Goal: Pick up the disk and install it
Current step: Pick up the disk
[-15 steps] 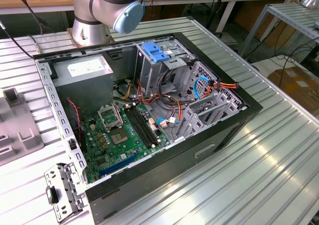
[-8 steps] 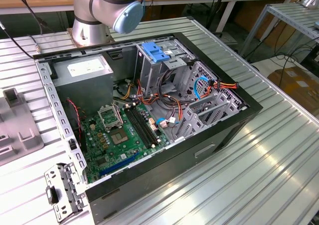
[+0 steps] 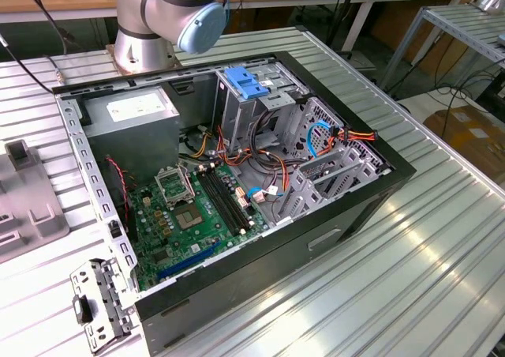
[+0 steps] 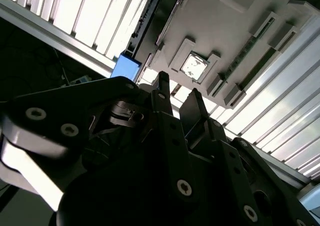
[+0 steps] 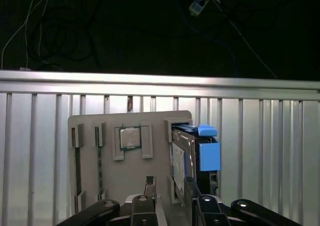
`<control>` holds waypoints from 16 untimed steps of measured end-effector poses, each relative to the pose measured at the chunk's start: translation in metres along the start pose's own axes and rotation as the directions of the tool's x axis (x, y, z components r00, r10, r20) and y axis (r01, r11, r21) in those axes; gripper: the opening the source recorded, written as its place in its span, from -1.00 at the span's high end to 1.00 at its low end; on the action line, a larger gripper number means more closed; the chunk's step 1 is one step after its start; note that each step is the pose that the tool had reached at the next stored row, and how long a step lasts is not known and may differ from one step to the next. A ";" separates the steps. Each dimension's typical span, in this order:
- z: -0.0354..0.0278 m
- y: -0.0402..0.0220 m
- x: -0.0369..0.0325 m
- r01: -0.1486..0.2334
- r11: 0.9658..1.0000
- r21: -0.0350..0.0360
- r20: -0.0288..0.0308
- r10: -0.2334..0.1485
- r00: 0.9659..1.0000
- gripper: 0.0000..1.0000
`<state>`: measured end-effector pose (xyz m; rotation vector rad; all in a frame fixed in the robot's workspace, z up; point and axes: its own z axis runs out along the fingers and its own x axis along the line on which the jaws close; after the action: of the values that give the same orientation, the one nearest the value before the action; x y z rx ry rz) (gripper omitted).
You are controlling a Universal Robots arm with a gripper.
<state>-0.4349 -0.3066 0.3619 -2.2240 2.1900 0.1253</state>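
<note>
Pincer: the gripper (image 5: 170,185) hung above the grey tray (image 5: 92,176), its fingers apart with nothing between them. Both wrist views showed that gap (image 4: 177,93).
Disk: the disk (image 5: 182,158) stood on edge in the slot at one end of the tray, its blue rail (image 5: 208,155) facing outward, just beside the pocket holding the processor chip (image 5: 129,137). Nothing touched it.
Tray: it lay flat on the slatted table (image 5: 270,136), near the table's long edge.
Computer case: the computer case (image 3: 394,167) sat open on the table, with the blue latch handle (image 3: 246,83) and loose cables (image 3: 316,140) inside.
Progress: by my judgement, the pickup had not been made.
Risk: the open gap seemed offset from the disk, so a fingertip could strike its top edge or the slot wall. A grip on the plastic rail alone might slip. The cables could snag the disk at the bay.
</note>
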 end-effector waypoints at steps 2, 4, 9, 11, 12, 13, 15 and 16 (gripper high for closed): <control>0.0009 0.0004 -0.0022 0.000 1.000 0.000 0.000 0.000 1.000 0.28; 0.0020 0.0009 -0.0050 0.000 1.000 0.000 0.002 0.000 1.000 0.28; 0.0031 0.0013 -0.0081 0.000 1.000 0.000 0.003 0.000 1.000 0.28; 0.0031 0.0013 -0.0082 0.000 1.000 0.000 0.003 0.000 1.000 0.28; 0.0031 0.0013 -0.0082 0.000 1.000 0.000 0.003 0.000 1.000 0.28; 0.0031 0.0013 -0.0082 0.000 1.000 0.000 0.003 0.000 1.000 0.25; 0.0031 0.0013 -0.0082 0.000 1.000 0.000 0.003 0.000 1.000 0.01; 0.0031 0.0013 -0.0082 0.000 1.000 0.000 0.003 0.000 1.000 -0.11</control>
<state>-0.4365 -0.2981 0.3594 -2.2226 2.1883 0.1285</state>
